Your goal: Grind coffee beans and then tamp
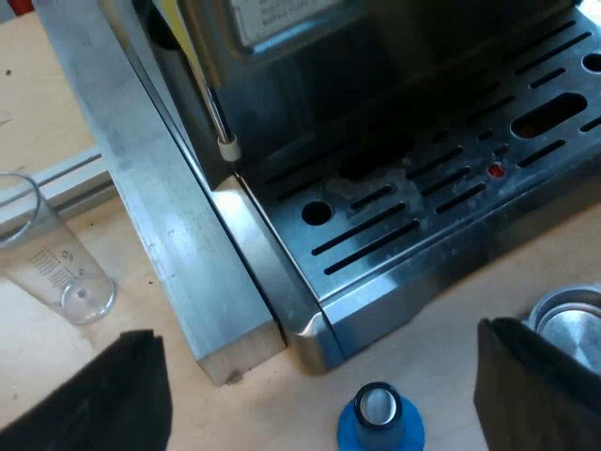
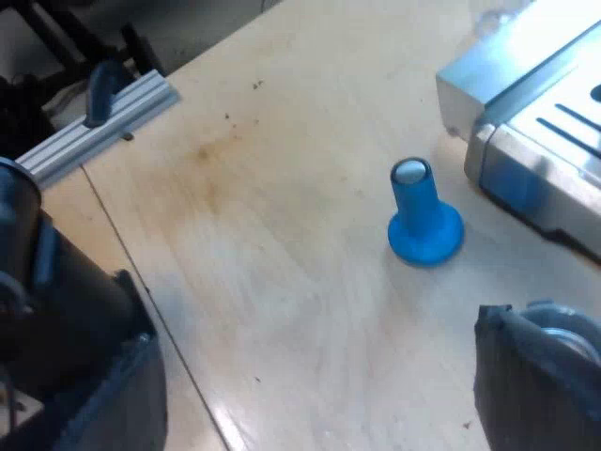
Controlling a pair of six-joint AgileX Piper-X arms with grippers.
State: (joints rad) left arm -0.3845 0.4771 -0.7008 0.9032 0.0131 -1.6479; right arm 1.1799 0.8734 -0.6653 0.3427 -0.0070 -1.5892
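Left pincer (image 1: 315, 390) and right pincer (image 2: 310, 348) both gape empty near the blue tamper (image 1: 380, 418). Grinding seems unstarted, so the next move calls for gripping the metal holder (image 1: 566, 315).

Bright, even light from above. Soft glare along espresso machine (image 1: 404, 282) tray edge, sheen on pale table (image 2: 282, 235). Deep shadow under machine's upper body. Short faint shadow beside blue tamper (image 2: 423, 221). Small highlight on measuring glass (image 1: 56, 272).
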